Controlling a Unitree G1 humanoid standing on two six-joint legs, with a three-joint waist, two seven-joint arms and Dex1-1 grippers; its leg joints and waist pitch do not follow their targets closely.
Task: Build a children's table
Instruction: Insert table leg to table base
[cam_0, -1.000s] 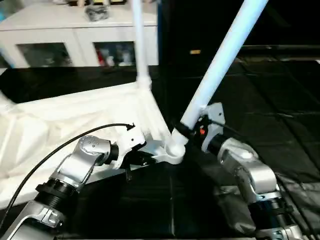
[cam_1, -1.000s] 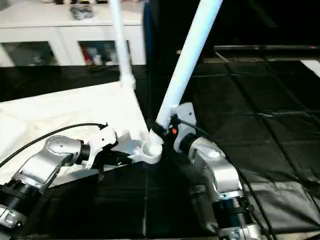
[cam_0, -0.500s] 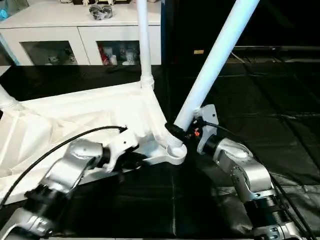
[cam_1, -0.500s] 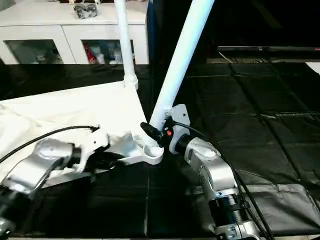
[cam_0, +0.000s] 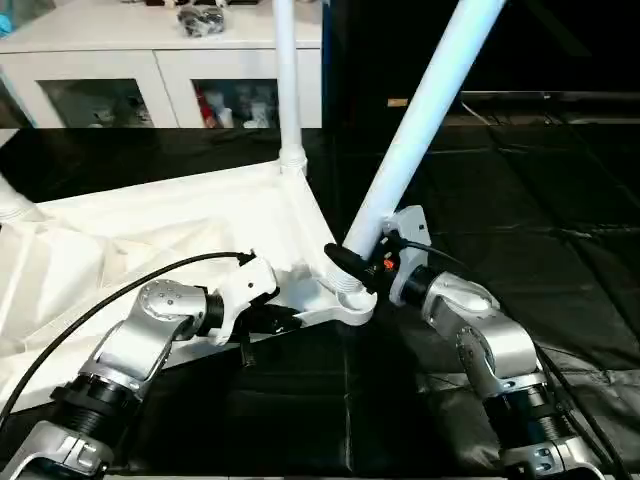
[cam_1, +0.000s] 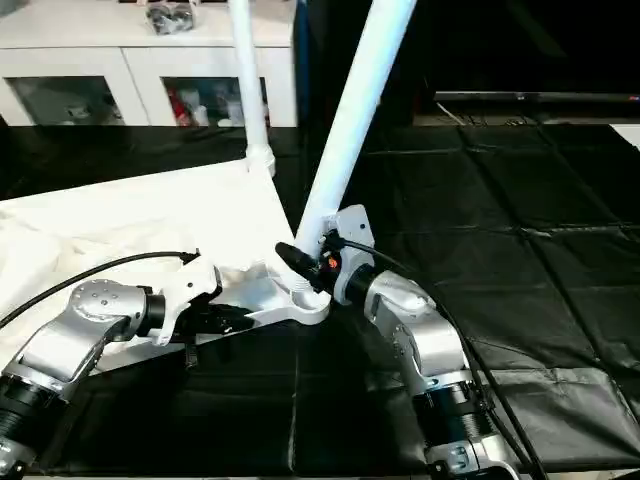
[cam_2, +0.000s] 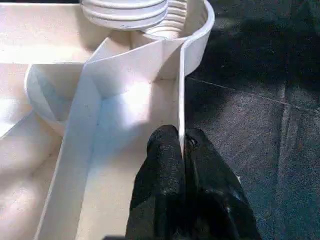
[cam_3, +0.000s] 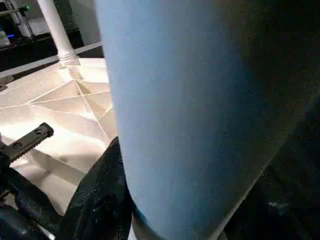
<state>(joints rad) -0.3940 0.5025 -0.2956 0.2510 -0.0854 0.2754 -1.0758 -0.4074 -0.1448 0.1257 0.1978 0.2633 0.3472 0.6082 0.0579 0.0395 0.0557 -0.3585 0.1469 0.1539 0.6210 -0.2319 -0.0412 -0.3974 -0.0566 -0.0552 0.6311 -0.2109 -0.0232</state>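
1. The left gripper (cam_2: 182, 150) is pinching the thin side wall of the table top (cam_0: 150, 235), fingers together on it, near the corner socket (cam_0: 350, 300).
2. The right gripper (cam_0: 350, 265) is clamping the leaning leg (cam_0: 425, 110) just above that socket; its lower end is still out of the socket.
3. The top is lying underside up on the black floor (cam_0: 520, 200), with another leg (cam_0: 286, 80) standing at the far corner.

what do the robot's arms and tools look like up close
Both forearms, left and right, are rounded silver metal segments with black ribbed collars near the base. Each ends in a white housing carrying a tool of two black fingers: left tool, right tool. A black cable loops over the left arm; a small red mark sits by the right housing.
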